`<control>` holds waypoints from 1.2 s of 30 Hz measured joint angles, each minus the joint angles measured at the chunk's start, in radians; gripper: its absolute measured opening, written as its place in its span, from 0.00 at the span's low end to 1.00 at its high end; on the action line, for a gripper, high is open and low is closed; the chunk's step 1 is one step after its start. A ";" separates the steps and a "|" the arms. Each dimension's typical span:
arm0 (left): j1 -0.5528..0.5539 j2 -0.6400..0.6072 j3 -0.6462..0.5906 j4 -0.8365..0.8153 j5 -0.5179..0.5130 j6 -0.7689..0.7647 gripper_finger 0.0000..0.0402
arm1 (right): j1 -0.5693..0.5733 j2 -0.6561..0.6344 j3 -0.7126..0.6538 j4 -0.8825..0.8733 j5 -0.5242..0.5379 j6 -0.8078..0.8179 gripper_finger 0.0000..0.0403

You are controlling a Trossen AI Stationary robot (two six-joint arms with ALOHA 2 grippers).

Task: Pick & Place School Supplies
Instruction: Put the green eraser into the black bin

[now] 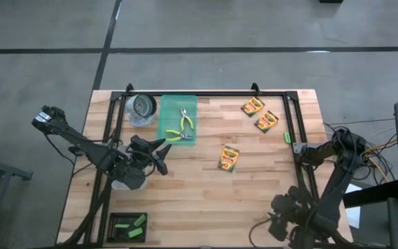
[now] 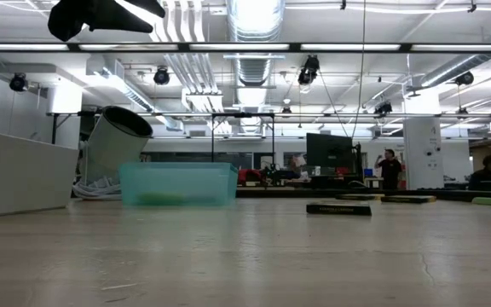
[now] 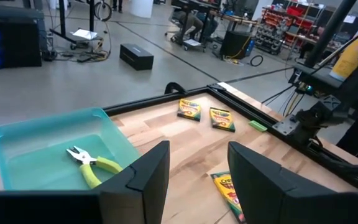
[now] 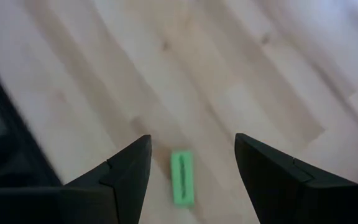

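At the far left of the tabletop (image 1: 185, 200), a dark holder (image 1: 128, 227) near the front corner carries several green blocks (image 1: 131, 223), probably gathered there as one sorted group. The left hand (image 1: 159, 153) hovers above the wood just in front of the teal tray (image 1: 164, 128), its fingers (image 3: 148, 177) spread apart and holding nothing. That spot suits either a retreat from the tray or a reach toward the nearest crayon box (image 1: 229, 158). Behind the hand, a clear plastic bin (image 1: 141, 109) stands in the back left corner, close to the tray's side. Two pliers (image 1: 183, 126) with yellow-green handles lie inside the tray, so that part of the sorting looks finished.

Moving right, the single crayon box lies flat in the middle of the tabletop, well apart from the tray. Two more crayon boxes (image 1: 260, 114) sit close together near the back right rail, not yet collected.

At the right edge, one green block (image 4: 181, 177) rests alone on the wood. The right hand (image 4: 191, 168) hangs above another one near the front right, with fingers open and the block centred between them, seemingly lined up for a straight descent and pinch.
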 joint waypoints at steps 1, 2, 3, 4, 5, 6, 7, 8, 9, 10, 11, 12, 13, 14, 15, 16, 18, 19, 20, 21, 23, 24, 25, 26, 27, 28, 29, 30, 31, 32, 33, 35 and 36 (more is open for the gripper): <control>0.002 0.000 0.000 0.000 0.000 0.000 0.42 | 0.013 0.000 -0.016 0.026 -0.003 0.000 0.56; 0.003 0.000 0.000 0.000 0.000 0.000 0.42 | 0.025 0.000 -0.031 0.047 -0.005 0.001 0.56; 0.006 0.000 0.000 0.000 0.000 0.000 0.42 | 0.034 0.000 -0.048 0.066 -0.007 0.006 0.56; 0.010 0.000 0.000 0.000 0.000 -0.001 0.42 | 0.044 0.000 -0.067 0.088 -0.007 0.017 0.56; 0.014 0.000 0.000 0.000 0.000 -0.001 0.42 | 0.052 0.000 -0.086 0.112 -0.007 0.028 0.56; 0.018 0.000 0.000 0.000 0.000 -0.001 0.42 | 0.058 0.000 -0.104 0.136 -0.007 0.034 0.56; 0.023 0.000 0.000 0.000 0.000 -0.001 0.42 | 0.064 0.000 -0.121 0.160 -0.007 0.036 0.56; 0.027 0.000 0.000 0.000 0.000 -0.002 0.42 | 0.068 0.000 -0.136 0.182 -0.008 0.032 0.56; 0.031 0.000 0.000 0.000 0.000 -0.002 0.42 | 0.072 -0.001 -0.151 0.204 -0.008 0.026 0.56; 0.035 0.000 0.000 0.001 0.000 -0.003 0.42 | 0.074 -0.001 -0.168 0.225 -0.008 0.020 0.56; 0.039 0.000 0.000 0.001 0.000 -0.004 0.42 | 0.076 -0.001 -0.184 0.245 -0.009 0.018 0.56; 0.043 0.000 0.000 0.000 0.000 -0.005 0.42 | 0.076 -0.001 -0.199 0.262 -0.011 0.012 0.56; 0.046 0.000 0.000 0.000 0.000 -0.005 0.42 | 0.076 -0.001 -0.213 0.278 -0.015 0.002 0.56; 0.049 0.000 0.000 0.001 0.000 -0.005 0.42 | 0.076 -0.001 -0.226 0.295 -0.020 -0.011 0.56; 0.052 0.000 0.000 0.001 0.000 -0.005 0.42 | 0.075 -0.001 -0.239 0.312 -0.030 -0.025 0.56; 0.055 0.000 0.000 0.001 0.000 -0.005 0.42 | 0.075 -0.001 -0.251 0.324 -0.040 -0.034 0.56; 0.060 0.000 0.000 0.006 0.000 -0.006 0.42 | 0.075 -0.001 -0.277 0.354 -0.063 -0.047 0.56; 0.062 0.000 0.000 0.007 0.000 -0.008 0.42 | 0.075 -0.001 -0.289 0.377 -0.079 -0.051 0.56; 0.064 0.000 0.000 0.006 0.000 -0.013 0.42 | 0.075 -0.001 -0.302 0.400 -0.095 -0.055 0.56; 0.067 0.000 0.000 0.007 0.000 -0.020 0.42 | 0.075 -0.001 -0.314 0.420 -0.111 -0.056 0.56; 0.072 0.000 0.000 0.006 0.000 -0.031 0.42 | 0.076 -0.001 -0.335 0.460 -0.130 -0.056 0.56; 0.075 0.000 0.000 0.006 0.000 -0.031 0.42 | 0.075 -0.001 -0.343 0.474 -0.133 -0.056 0.56; 0.078 0.000 0.000 0.006 0.000 -0.031 0.42 | 0.075 -0.001 -0.350 0.489 -0.133 -0.056 0.56; 0.081 0.000 0.000 0.006 0.000 -0.032 0.42 | 0.075 -0.001 -0.356 0.496 -0.133 -0.056 0.56; 0.083 0.000 0.000 0.006 0.000 -0.032 0.42 | 0.075 -0.001 -0.361 0.497 -0.133 -0.055 0.56; 0.086 0.000 0.000 0.006 0.000 -0.032 0.42 | 0.075 -0.001 -0.365 0.497 -0.133 -0.055 0.56; 0.088 0.000 0.000 0.006 0.000 -0.032 0.42 | 0.075 -0.001 -0.369 0.500 -0.133 -0.056 0.56; 0.088 0.000 0.000 0.006 0.000 -0.033 0.42 | 0.075 -0.001 -0.373 0.505 -0.134 -0.059 0.56; 0.089 0.000 0.000 0.006 0.000 -0.033 0.42 | 0.075 -0.001 -0.378 0.513 -0.136 -0.068 0.56; 0.089 0.000 0.000 0.006 0.000 -0.033 0.42 | 0.075 -0.001 -0.381 0.519 -0.137 -0.078 0.56; 0.089 0.000 0.000 0.006 0.000 -0.033 0.42 | 0.075 -0.001 -0.383 0.521 -0.137 -0.086 0.56; 0.089 0.000 0.000 0.006 0.000 -0.033 0.42 | 0.075 -0.001 -0.383 0.522 -0.137 -0.104 0.56; 0.089 0.000 0.000 0.006 0.000 -0.033 0.42 | 0.075 -0.001 -0.383 0.523 -0.137 -0.113 0.56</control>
